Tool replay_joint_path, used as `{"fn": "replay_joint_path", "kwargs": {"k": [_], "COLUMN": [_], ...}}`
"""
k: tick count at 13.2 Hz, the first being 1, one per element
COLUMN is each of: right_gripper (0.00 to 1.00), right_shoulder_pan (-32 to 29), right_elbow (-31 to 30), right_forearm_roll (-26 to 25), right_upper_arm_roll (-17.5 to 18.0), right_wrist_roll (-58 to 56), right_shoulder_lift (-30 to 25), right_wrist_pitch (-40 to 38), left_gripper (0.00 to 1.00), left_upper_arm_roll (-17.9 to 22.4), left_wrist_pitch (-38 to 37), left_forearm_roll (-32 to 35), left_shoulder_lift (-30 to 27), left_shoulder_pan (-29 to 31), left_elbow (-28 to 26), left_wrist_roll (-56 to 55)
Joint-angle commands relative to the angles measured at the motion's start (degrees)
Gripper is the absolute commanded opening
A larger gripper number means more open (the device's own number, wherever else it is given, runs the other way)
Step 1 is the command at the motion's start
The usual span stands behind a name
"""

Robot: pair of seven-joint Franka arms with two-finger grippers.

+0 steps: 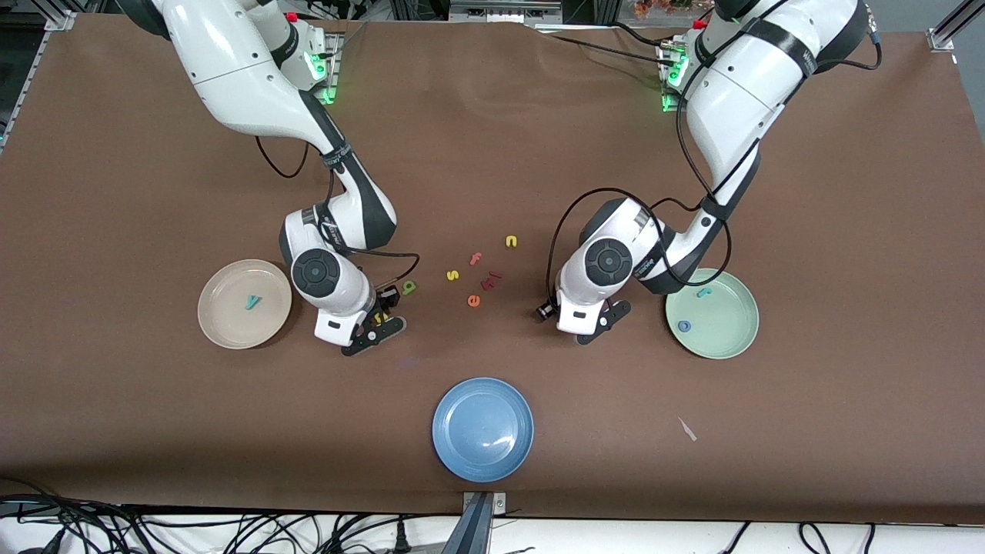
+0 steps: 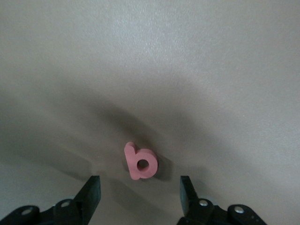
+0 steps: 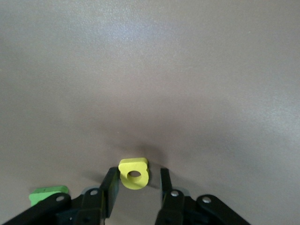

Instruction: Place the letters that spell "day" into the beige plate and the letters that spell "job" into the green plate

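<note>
Right gripper (image 3: pixel 137 183), lower centre of its wrist view, has its narrowed jaws flanking the small yellow foam "a" (image 3: pixel 134 173); squeeze squarely. Left gripper (image 2: pixel 139 192) gapes wide around the salmon-red foam "b" (image 2: pixel 139 161); centre first.

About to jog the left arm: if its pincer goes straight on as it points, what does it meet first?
The salmon-red b, lying on the table between the left pincer fingers; depth is unclear, but nothing shows in between.
</note>
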Motion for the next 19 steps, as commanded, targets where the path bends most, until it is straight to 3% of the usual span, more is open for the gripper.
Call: {"fn": "replay_joint_path", "kwargs": {"k": [1,3,11,13,17,19], "right_gripper": [0.42,0.42,0.31,0.30,0.28,0.27], "right_shoulder_pan": [0.2,0.2,0.2,0.2,-0.3,-0.8], "right_elbow": [1.5,1.5,1.9,2.2,3.4,0.3], "right_forearm_roll": [-0.4,-0.2,0.0,0.0,0.2,0.2], "right_upper_arm_roll": [0.1,0.1,0.2,0.2,-0.4,-3.3], "right_wrist_roll": [0.5,0.7,0.8,0.7,0.3,0.3], "right_shoulder_lift": [1.2,1.2,1.2,1.2,-0.7,-4.4], "right_wrist_pitch": [-0.1,-0.1,0.0,0.0,-2.1,-5.7], "left_gripper": [0.74,0.54,0.24,0.02,0.00,0.00], "left_upper_arm_roll": [1.4,3.0,2.7,2.7,2.4,2.4], "left_wrist_pitch": [0.7,0.8,0.8,0.8,-0.3,-0.6], "left_forearm_roll": [0.7,3.6,5.1,5.1,5.2,5.2], "left_shoulder_lift": [1.2,0.8,0.9,0.8,-1.2,-1.3], "left_shoulder_pan": [-1.5,-1.8,-1.8,-2.0,-1.2,-1.2], "left_elbow": [1.9,1.9,1.9,1.9,1.9,2.0], "left_wrist_roll": [-1.5,-1.4,-4.7,-4.7,-4.1,-4.1]}}
